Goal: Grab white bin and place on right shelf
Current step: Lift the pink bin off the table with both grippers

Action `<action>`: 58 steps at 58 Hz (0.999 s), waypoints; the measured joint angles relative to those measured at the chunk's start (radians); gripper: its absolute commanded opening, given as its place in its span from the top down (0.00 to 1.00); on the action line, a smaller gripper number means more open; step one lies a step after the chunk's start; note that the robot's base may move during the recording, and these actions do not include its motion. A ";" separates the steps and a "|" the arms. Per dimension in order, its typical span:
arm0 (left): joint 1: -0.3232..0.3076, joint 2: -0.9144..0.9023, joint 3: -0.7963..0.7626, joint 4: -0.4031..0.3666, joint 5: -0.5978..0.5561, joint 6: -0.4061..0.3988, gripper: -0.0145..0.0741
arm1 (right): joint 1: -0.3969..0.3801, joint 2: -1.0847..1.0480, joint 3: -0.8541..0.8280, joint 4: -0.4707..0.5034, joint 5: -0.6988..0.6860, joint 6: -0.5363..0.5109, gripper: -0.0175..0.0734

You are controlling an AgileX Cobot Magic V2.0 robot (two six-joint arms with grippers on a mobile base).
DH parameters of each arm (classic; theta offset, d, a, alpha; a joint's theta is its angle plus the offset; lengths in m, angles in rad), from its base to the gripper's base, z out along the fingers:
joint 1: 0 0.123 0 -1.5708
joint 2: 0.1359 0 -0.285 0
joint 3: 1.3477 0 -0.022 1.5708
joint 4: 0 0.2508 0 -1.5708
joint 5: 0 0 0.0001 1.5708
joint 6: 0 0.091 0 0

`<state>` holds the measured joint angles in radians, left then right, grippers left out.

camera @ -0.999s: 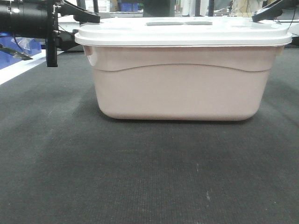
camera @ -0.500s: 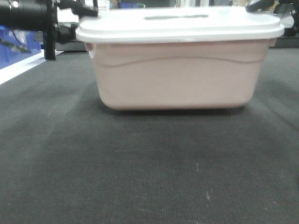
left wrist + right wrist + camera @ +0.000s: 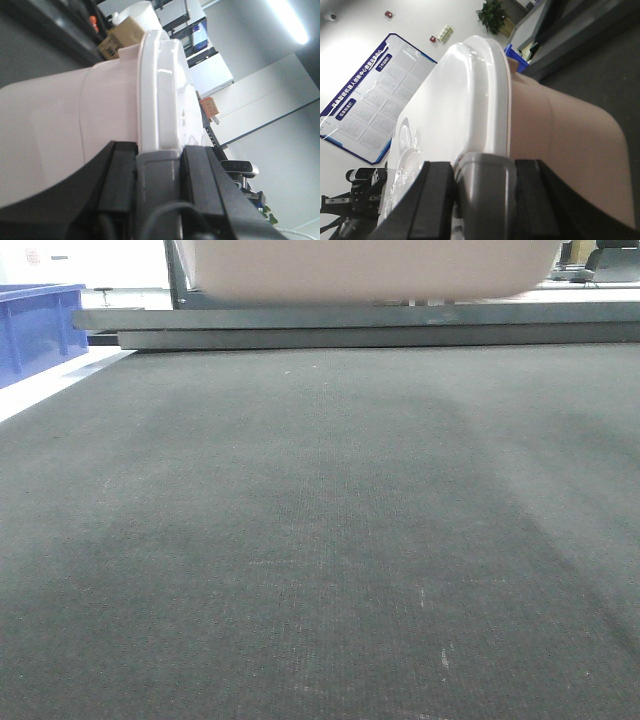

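Both arms reach in level from the two ends, wrists turned so the fingers close from above and below. Left gripper [image 3: 156,192]: its black fingers [image 3: 117,185] are pinched onto a grey clasp [image 3: 156,175] under the lid rim. Right gripper [image 3: 485,200]: same hold at the other end, jaws pressed on a matching grey piece. The white bin [image 3: 375,268] hangs between them, clear of the dark mat [image 3: 320,540]. From the front only its pale underside shows, at the top edge, with a soft shadow on the mat below it. The white lid [image 3: 160,90] is seated on the bin, so I cannot tell what is inside. The bin is carried lid up with its bottom level. Its long axis runs left to right across the front view, one short end to each gripper. Beyond it, a grey metal rail [image 3: 400,318] runs along the mat's far edge. Whether it belongs to the shelf I cannot tell. A blue bin [image 3: 30,325] stands far left, contents hidden.
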<state>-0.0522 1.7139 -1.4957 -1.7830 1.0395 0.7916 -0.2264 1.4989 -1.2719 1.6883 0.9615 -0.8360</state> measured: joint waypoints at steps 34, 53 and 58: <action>0.009 -0.219 0.055 0.175 -0.037 -0.062 0.98 | 0.000 -0.263 0.135 -0.047 -0.047 0.019 0.74; 0.009 -0.304 0.159 0.204 -0.056 -0.076 0.98 | 0.000 -0.336 0.222 -0.061 -0.060 0.027 0.74; 0.009 -0.324 0.162 0.206 -0.060 -0.077 0.98 | 0.000 -0.352 0.224 -0.061 -0.060 0.030 0.74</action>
<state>-0.0431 1.3902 -1.3342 -1.5770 0.9796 0.7143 -0.2264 1.1464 -1.0475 1.6275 0.9018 -0.8064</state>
